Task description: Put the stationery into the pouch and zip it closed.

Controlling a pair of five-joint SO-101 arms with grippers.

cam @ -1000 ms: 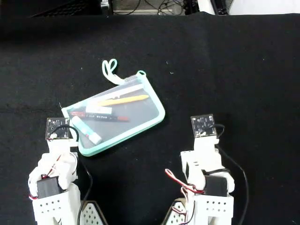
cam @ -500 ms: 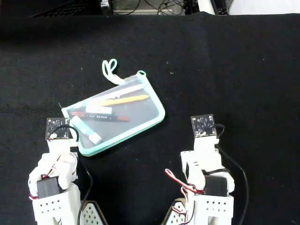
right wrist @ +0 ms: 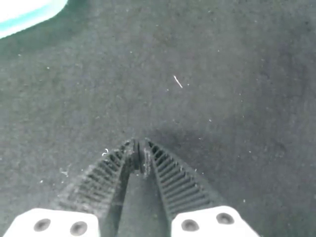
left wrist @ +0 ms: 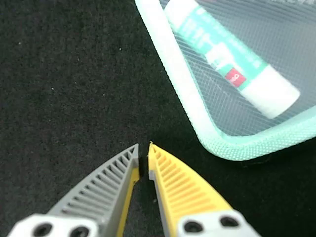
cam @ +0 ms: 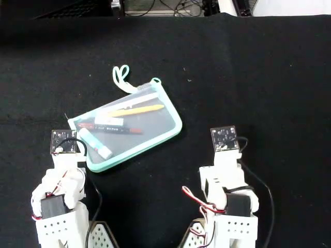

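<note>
One clear mesh pouch (cam: pixel 155 126) with a mint-green border lies flat on the worktop (cam: pixel 258 77), left of centre and turned at a slant. Its single mint wrist loop (cam: pixel 121 75) trails off the far corner. Five pieces of stationery show through the mesh:
- one thin white stick (cam: pixel 138 98) along the far edge
- one yellow pen (cam: pixel 137 110) just nearer than that stick
- one small white block (cam: pixel 109 120)
- one red-and-black pen (cam: pixel 111 127) touching or nearly touching the block
- one white-and-green glue stick (cam: pixel 94 143) at the near left corner, lying crosswise to the pens

Whether the zip is fully drawn I cannot tell.

Two arms stand at the near edge. The left gripper (left wrist: pixel 144 160) has one grey and one yellow jaw, with the tips pressed together on nothing. It hangs over bare black cloth just beside the pouch's near left corner, where the glue stick (left wrist: pixel 232 54) lies behind the mint rim (left wrist: pixel 173 74). The right gripper (right wrist: pixel 138 150), with two black jaws, is likewise closed and empty over the cloth to the right of the pouch. It stands apart from the pouch, with a pale corner of the border (right wrist: pixel 24 15) farther off.
</note>
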